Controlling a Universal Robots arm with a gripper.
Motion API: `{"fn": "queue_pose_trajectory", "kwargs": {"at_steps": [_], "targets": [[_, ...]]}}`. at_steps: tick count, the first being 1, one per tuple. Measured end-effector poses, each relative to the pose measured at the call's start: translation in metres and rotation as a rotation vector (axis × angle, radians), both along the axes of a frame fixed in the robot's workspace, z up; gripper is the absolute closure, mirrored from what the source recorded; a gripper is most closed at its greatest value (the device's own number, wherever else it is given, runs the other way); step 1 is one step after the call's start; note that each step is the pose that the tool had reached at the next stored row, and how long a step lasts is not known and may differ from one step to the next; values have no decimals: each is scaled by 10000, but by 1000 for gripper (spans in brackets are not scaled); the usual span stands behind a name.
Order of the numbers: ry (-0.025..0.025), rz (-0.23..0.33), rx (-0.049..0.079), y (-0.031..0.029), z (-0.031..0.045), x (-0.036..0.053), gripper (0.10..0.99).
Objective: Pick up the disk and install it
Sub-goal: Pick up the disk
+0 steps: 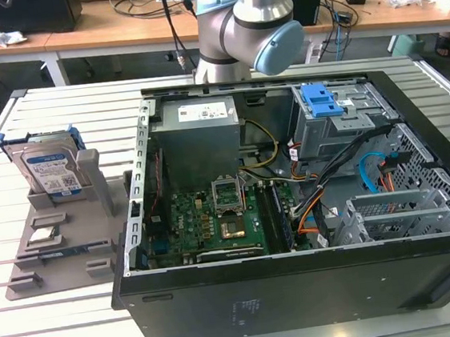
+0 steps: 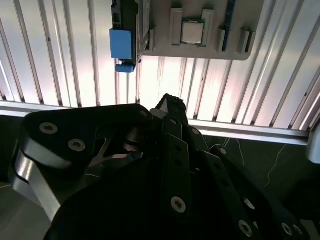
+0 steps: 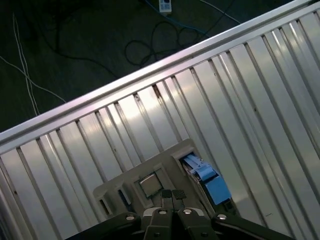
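The disk (image 1: 48, 167), silver with a white-and-blue label and a bright blue carrier, stands upright in a grey holder (image 1: 57, 258) on the table, at the exterior view's left. In both wrist views it appears edge-on from above as a blue carrier piece (image 2: 122, 44) (image 3: 207, 181) at the holder's end. My gripper (image 3: 172, 195) hangs high above the table near the holder, well apart from the disk. Its black fingertips (image 2: 167, 102) are pressed together, shut on nothing.
An open computer case (image 1: 146, 217) lies beside the holder, with a grey power supply (image 1: 201, 135), a motherboard (image 1: 214, 218) and a drive cage with a blue latch (image 1: 326, 97). A processor chip (image 2: 191, 31) rests in the holder. The slatted table's edge (image 2: 240, 131) borders dark floor with cables.
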State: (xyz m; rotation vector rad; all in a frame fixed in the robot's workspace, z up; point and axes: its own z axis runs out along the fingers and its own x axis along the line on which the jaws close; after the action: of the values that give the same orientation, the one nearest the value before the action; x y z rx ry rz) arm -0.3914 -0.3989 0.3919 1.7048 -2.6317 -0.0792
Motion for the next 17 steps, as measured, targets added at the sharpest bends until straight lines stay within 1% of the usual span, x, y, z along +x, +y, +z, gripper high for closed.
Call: {"fn": "queue_pose_trajectory", "kwargs": {"at_steps": [8,13,17], "targets": [[0,775,0,0,0,0,980],[0,1462,0,0,0,0,980],[0,1757,0,0,0,0,980]]}}
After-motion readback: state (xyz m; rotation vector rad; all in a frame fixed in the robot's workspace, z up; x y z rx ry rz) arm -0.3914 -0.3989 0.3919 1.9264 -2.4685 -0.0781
